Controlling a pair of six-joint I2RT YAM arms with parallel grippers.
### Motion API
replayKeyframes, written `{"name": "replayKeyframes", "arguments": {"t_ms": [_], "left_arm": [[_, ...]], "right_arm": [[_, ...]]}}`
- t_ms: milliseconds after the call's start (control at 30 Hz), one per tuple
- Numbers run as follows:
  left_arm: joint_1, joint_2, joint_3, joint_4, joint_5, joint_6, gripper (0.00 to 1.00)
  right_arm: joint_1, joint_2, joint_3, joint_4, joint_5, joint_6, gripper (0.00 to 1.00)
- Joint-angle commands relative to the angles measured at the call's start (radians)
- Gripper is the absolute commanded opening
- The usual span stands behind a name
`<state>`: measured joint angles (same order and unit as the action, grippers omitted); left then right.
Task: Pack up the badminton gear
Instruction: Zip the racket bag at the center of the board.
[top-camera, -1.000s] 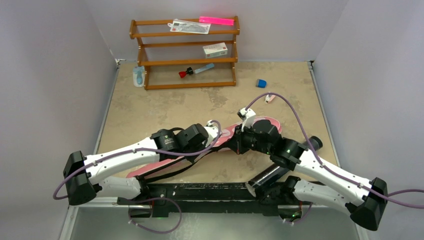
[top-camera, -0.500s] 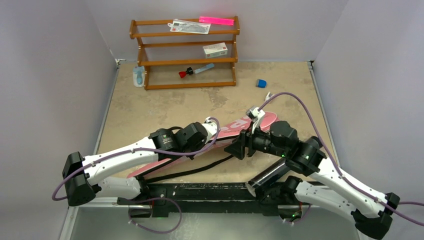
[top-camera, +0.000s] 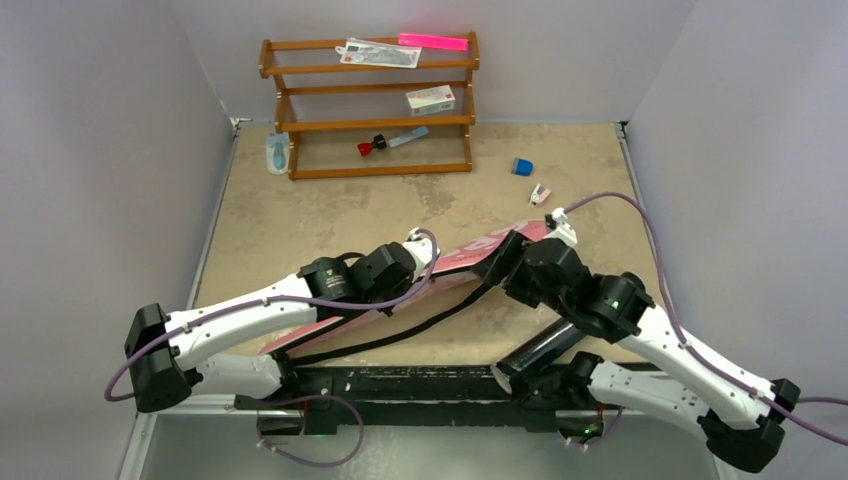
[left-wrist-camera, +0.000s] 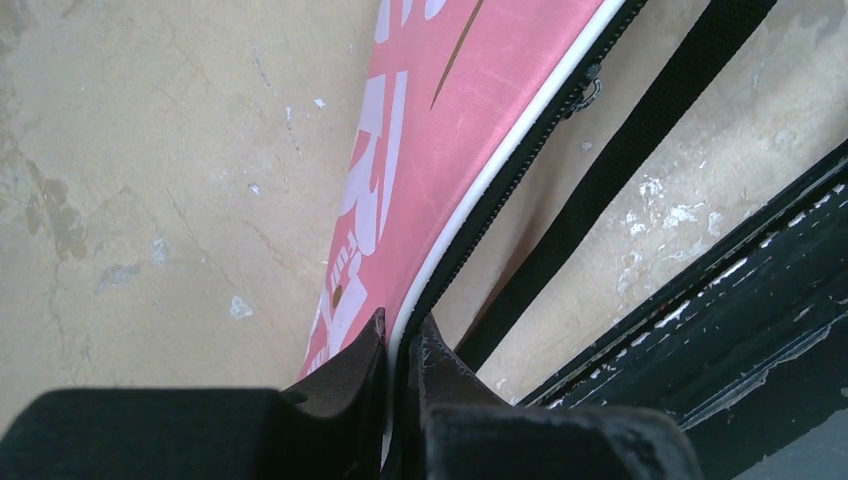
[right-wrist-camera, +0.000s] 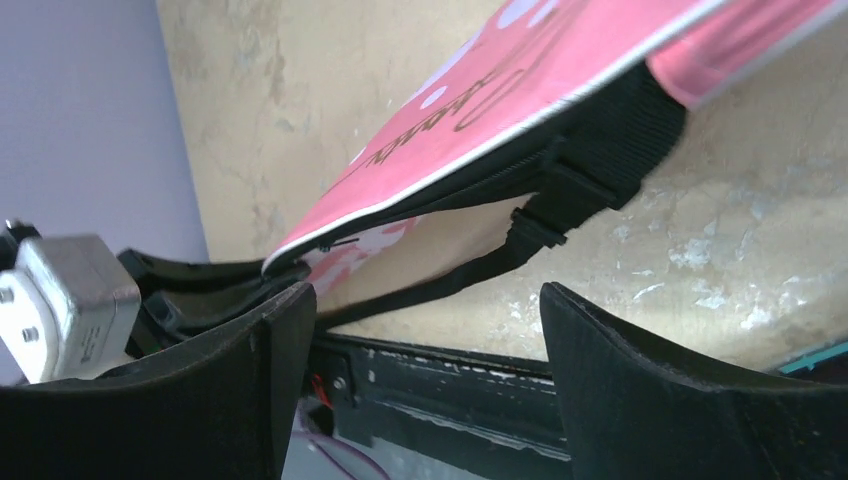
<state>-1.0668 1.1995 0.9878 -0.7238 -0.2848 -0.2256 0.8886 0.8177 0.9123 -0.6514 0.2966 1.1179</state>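
Observation:
The pink "SPORT" racket bag (top-camera: 478, 245) lies diagonally across the table, its far end tilted up off the surface. My left gripper (top-camera: 437, 268) is shut on the bag's white-piped zipper edge (left-wrist-camera: 452, 225), one finger on each side of it. My right gripper (top-camera: 503, 262) stands open beside the bag's far end, and in the right wrist view nothing sits between its fingers (right-wrist-camera: 270, 380). The bag's black strap (left-wrist-camera: 620, 160) trails loose over the table. A long black tube (top-camera: 545, 345) lies near the right arm's base, partly hidden by that arm.
A wooden shelf (top-camera: 370, 125) at the back holds a white box (top-camera: 430, 99), a red-capped blue tool (top-camera: 390, 141) and flat packets. A small blue block (top-camera: 522, 166) and a small clip (top-camera: 540, 193) lie at the back right. A black rail (left-wrist-camera: 760, 300) runs along the near edge.
The right gripper opened and swung right and back toward the bag's far end. The left gripper closed on the bag's edge. The bag's far end shifted and tipped up.

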Motion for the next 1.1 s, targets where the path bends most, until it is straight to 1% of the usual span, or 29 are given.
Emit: {"name": "replayKeyframes", "arguments": {"t_ms": [0, 67, 133, 333, 400, 500, 600, 733, 833, 867, 900, 933, 1000, 1033, 1067], "left_arm": [[0.004, -0.009, 0.009, 0.126, 0.003, -0.02, 0.0], [0.003, -0.006, 0.01, 0.13, 0.041, 0.002, 0.0], [0.002, -0.007, 0.007, 0.133, 0.066, 0.011, 0.0], [0.002, -0.008, 0.002, 0.129, 0.072, 0.017, 0.0], [0.001, -0.014, 0.0, 0.13, 0.071, 0.019, 0.0], [0.001, -0.027, -0.004, 0.133, 0.069, 0.02, 0.0], [0.001, -0.043, -0.006, 0.133, 0.072, 0.022, 0.0], [0.001, -0.068, -0.008, 0.132, 0.064, 0.02, 0.0], [0.001, -0.092, -0.01, 0.134, 0.071, 0.019, 0.0], [0.001, -0.101, -0.013, 0.137, 0.071, 0.02, 0.0], [0.001, -0.112, -0.015, 0.139, 0.071, 0.02, 0.0], [0.001, -0.117, -0.017, 0.141, 0.07, 0.019, 0.0], [0.001, -0.127, -0.018, 0.145, 0.061, 0.012, 0.0], [0.001, -0.129, -0.015, 0.145, 0.053, 0.004, 0.01], [0.001, -0.131, -0.009, 0.145, 0.039, -0.009, 0.08]], "right_arm": [[-0.004, -0.053, -0.06, -0.04, 0.148, 0.256, 0.81], [-0.004, -0.046, -0.078, -0.011, 0.142, 0.284, 0.78], [-0.004, -0.024, -0.076, -0.005, 0.15, 0.315, 0.78], [-0.004, 0.011, -0.073, 0.06, 0.126, 0.386, 0.77], [-0.004, 0.006, -0.084, 0.075, 0.128, 0.425, 0.73], [-0.004, 0.008, -0.096, 0.056, 0.171, 0.482, 0.64], [-0.004, 0.017, -0.097, 0.045, 0.189, 0.508, 0.59], [-0.004, 0.041, -0.1, 0.036, 0.21, 0.526, 0.57], [-0.004, 0.068, -0.1, 0.01, 0.23, 0.542, 0.59], [-0.004, 0.076, -0.099, 0.005, 0.236, 0.549, 0.56], [-0.004, 0.082, -0.098, 0.001, 0.24, 0.556, 0.49], [-0.004, 0.086, -0.1, 0.002, 0.244, 0.562, 0.39], [-0.004, 0.088, -0.097, 0.005, 0.244, 0.57, 0.16], [-0.004, 0.087, -0.093, 0.003, 0.246, 0.577, 0.08], [-0.004, 0.085, -0.085, -0.001, 0.253, 0.581, 0.0]]}}
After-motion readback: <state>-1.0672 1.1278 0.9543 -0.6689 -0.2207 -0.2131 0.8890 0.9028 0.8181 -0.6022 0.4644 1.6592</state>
